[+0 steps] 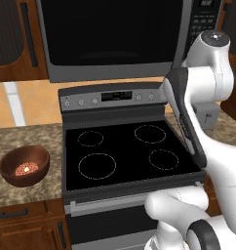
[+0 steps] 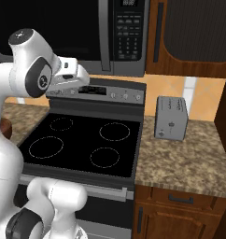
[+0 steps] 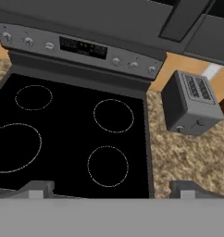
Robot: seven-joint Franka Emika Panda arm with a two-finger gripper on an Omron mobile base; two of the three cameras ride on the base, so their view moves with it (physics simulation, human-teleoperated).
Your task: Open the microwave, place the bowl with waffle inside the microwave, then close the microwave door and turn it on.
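The microwave hangs shut above the stove, its door flat against the body and the keypad at its right edge. The end effector sits over the front of the stove, looking down on it; in the hand view its two fingertips stand far apart at the lower edge, so the jaws are spread wide with nothing between them. Straight beneath and ahead of it lie the four burner rings on the black glass top. Beyond those, farther from it, runs the grey control panel with its knobs and small display, and above that the underside of the microwave.

Off to its right, on the speckled worktop beside the stove, stands a grey toaster, upright and apart from the stove edge.

Well away on the other side, left of the stove, the bowl rests on the worktop, upright, apart from the stove. The waffle lies in the bottom of it. Nothing of the arm touches the bowl. Wooden cabinets run under the worktop on the toaster's side, and another dark-panelled cabinet is to the right of the microwave.
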